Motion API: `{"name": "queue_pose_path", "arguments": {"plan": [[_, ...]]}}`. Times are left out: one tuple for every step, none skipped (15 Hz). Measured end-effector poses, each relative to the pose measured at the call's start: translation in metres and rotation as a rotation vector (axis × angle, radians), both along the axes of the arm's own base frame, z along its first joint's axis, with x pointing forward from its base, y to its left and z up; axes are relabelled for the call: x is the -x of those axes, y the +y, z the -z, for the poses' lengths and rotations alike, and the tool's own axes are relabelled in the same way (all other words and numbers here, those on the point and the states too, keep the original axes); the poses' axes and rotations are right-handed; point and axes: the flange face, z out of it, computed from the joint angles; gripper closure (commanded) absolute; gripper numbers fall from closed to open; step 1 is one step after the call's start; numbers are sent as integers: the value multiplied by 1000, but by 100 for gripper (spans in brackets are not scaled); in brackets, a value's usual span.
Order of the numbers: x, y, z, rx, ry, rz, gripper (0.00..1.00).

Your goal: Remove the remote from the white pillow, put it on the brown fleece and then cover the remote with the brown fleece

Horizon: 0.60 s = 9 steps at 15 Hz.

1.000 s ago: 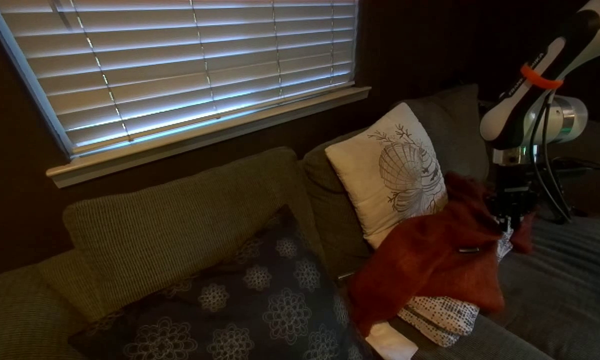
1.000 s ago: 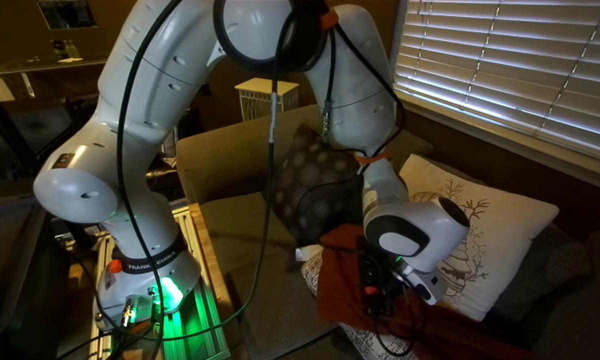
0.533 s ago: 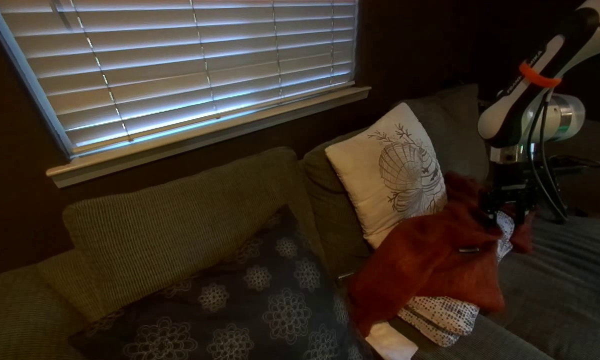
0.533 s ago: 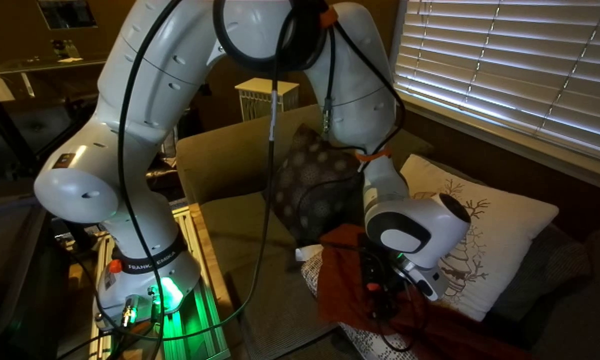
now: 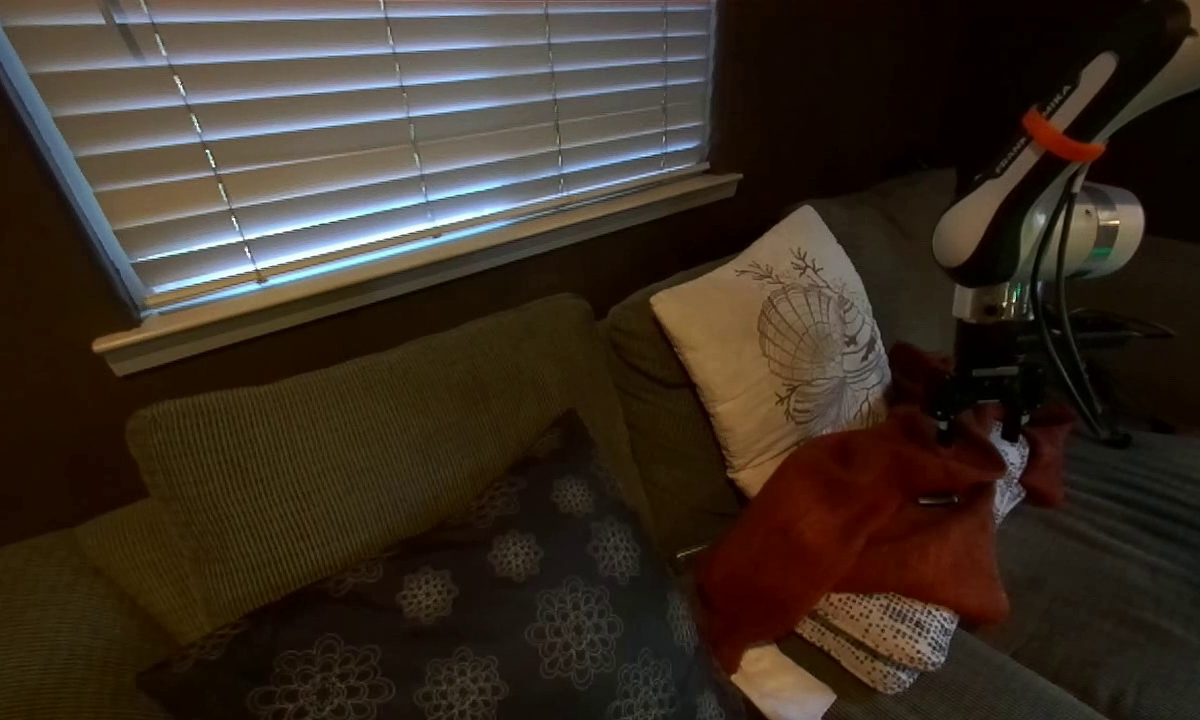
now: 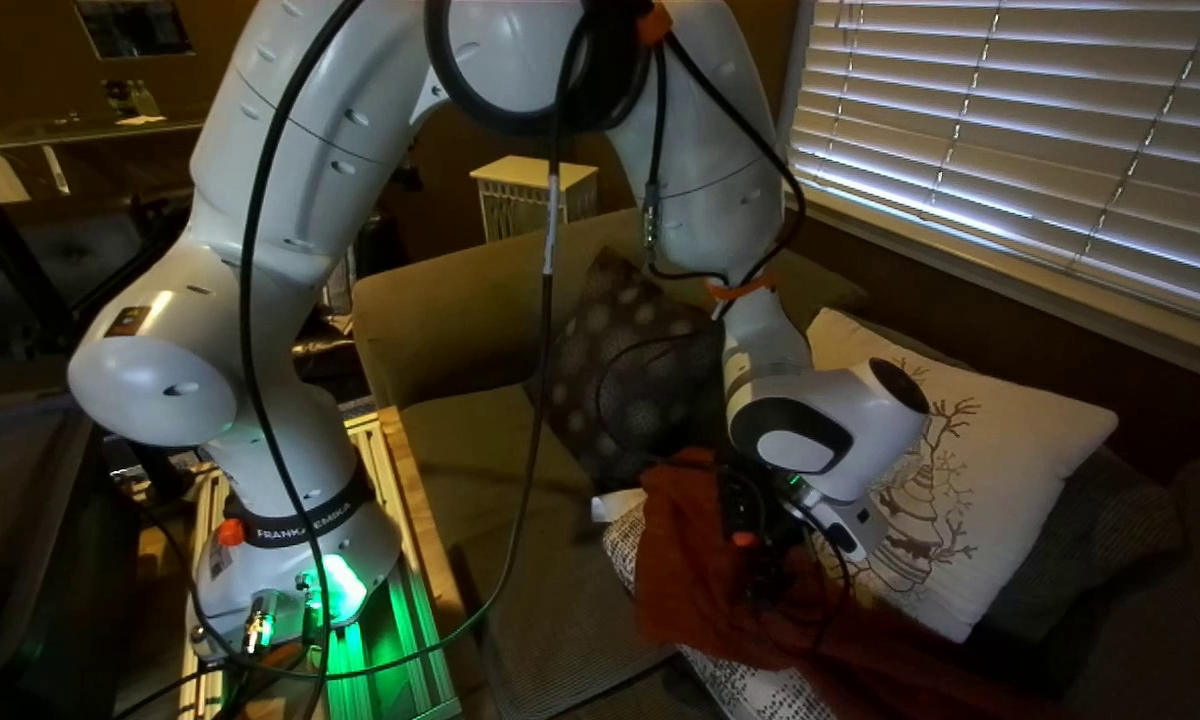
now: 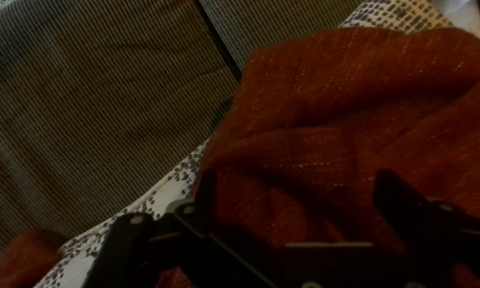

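Both exterior views: brown fleece (image 5: 860, 525) on couch (image 5: 390, 400), window blinds (image 5: 390, 130) above.

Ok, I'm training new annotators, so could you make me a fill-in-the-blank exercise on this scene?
1. In the wrist view, with fleece showing between its parted jaws, the gripper is ____.
2. The straps round the arm are ____.
3. The white pillow bears a large, ribbed, printed ____.
4. The dark pillow is printed with pale ____.

Missing words: open; orange; shell; flowers.
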Motion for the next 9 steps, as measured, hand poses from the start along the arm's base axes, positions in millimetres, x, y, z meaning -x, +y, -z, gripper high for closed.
{"name": "queue_pose_path", "arguments": {"plan": [[-2,4,1,-5,-1,-6,0],[-3,8,1,-10,-2,-14,0],[-5,12,3,-15,-4,-23,0],[-8,15,4,-19,-7,-33,0],[-11,18,5,-24,-10,-46,4],[-14,20,7,-27,-13,-57,12],[-17,22,9,-31,-17,-69,29],[-19,24,11,-36,-16,-79,32],[-21,25,14,-42,-15,-90,40]]}}
